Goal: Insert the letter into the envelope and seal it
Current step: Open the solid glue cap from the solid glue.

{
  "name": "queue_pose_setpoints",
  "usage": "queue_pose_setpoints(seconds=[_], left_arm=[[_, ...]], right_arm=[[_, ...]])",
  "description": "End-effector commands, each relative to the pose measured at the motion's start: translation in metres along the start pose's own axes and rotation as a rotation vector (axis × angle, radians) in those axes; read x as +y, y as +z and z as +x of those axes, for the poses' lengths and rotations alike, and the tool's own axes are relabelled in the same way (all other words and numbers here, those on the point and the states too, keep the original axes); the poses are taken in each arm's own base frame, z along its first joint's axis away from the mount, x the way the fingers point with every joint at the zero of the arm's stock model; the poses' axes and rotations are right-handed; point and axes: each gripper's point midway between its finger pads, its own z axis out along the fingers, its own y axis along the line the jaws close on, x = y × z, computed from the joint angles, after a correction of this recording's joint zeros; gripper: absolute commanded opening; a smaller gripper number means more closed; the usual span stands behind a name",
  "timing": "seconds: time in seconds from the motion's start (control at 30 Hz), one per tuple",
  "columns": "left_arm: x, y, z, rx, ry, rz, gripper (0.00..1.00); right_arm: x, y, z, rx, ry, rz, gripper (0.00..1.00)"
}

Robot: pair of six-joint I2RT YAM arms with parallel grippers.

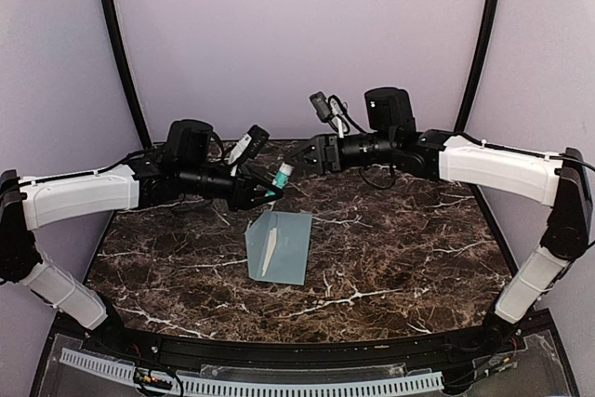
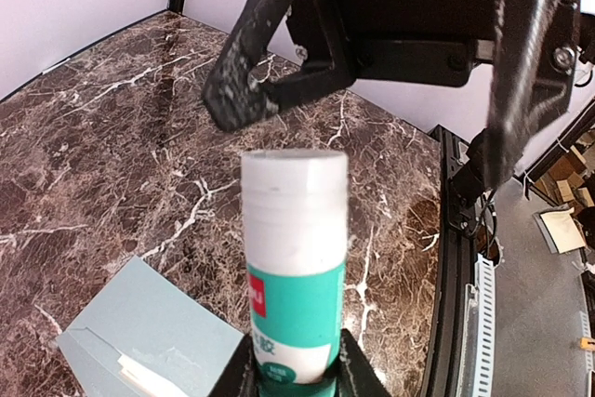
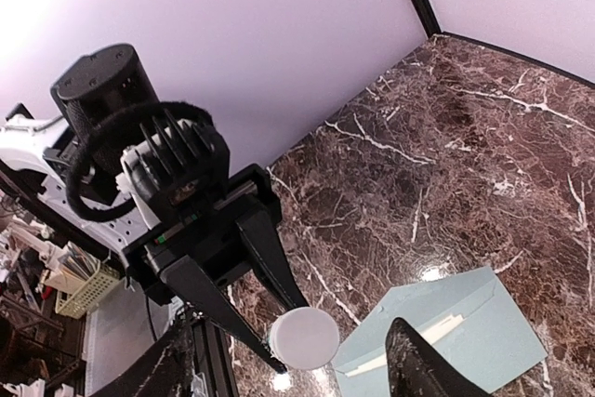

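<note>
The left gripper point(image 1: 270, 183) hangs over the far middle of the table point(image 1: 418, 248), clamped on the lower end of a glue stick point(image 2: 296, 267). The stick's white cap points toward the right gripper point(image 1: 297, 161), whose jaws are spread wide, just beyond the cap and apart from it. Below them, nearer the arm bases, the envelope point(image 1: 279, 246) lies flat on the table, with the white edge of the letter point(image 1: 268, 248) showing at its opening. Bare tabletop stretches from it to the left and right edges. The surface is dark brown marble with white veins. Pale lilac walls close in the back and sides.
</note>
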Motion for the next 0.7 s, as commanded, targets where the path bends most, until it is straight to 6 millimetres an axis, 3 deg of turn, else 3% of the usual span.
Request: queue_pose_setpoints(seconds=[0.0, 0.2, 0.43, 0.67], left_arm=[[-0.005, -0.009, -0.009, -0.035, 0.019, -0.005, 0.03], [-0.005, -0.01, -0.009, -0.038, 0.016, -0.009, 0.03], [-0.006, -0.011, -0.011, -0.043, 0.019, -0.009, 0.03], [-0.006, -0.01, -0.01, -0.04, 0.017, -0.006, 0.02]], right_arm=[[0.019, -0.005, -0.014, -0.063, -0.005, -0.115, 0.65], [0.022, 0.007, -0.003, -0.007, 0.003, -0.13, 0.64], [0.011, 0.016, 0.003, 0.016, 0.021, -0.094, 0.6], [0.013, 0.018, -0.002, -0.004, 0.03, -0.107, 0.47]])
